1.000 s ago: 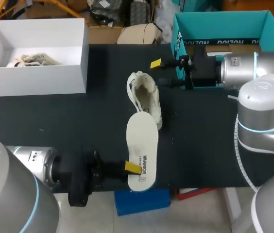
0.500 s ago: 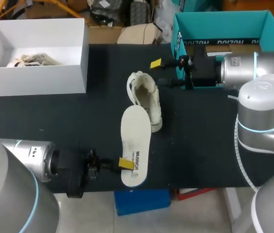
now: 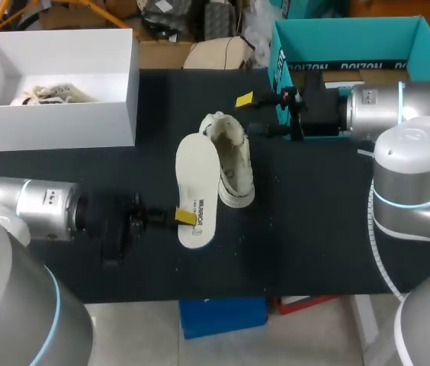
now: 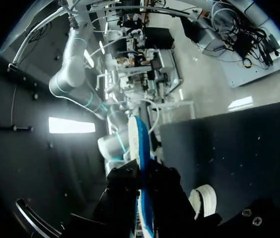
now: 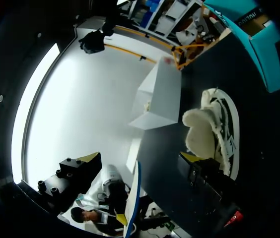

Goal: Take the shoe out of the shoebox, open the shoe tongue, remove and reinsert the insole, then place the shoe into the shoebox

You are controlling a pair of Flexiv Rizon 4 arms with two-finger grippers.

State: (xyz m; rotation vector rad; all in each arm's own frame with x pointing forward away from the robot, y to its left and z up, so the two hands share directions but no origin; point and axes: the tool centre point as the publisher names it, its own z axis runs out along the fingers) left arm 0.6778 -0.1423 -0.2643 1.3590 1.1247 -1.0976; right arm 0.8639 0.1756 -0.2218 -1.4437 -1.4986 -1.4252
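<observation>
Shut tight on the heel end of the white insole (image 3: 197,185), the jaws of the left gripper (image 3: 185,216) pinch it from both sides. In the left wrist view the insole (image 4: 138,148) runs edge-on out from between the dark fingers, showing a white face and a blue one. From above it lies alongside the cream shoe (image 3: 234,164), its toe end up by the shoe's collar and its long edge against or just over the shoe's side; I cannot tell whether it rests on the black table (image 3: 314,229) or hangs above it.

On the right gripper (image 3: 252,115) the jaws stand wide apart with nothing between them. It hovers just beside the shoe's toe end, and contact cannot be made out. The right wrist view shows the shoe (image 5: 214,126) ahead of that gripper, sitting on its sole with the fleecy opening upward, and the insole (image 5: 132,201) beyond it as a thin edge.

A white box (image 3: 55,126) sits at the table's far left corner with something pale inside. A teal box (image 3: 337,34) stands at the far right, behind the right arm.
</observation>
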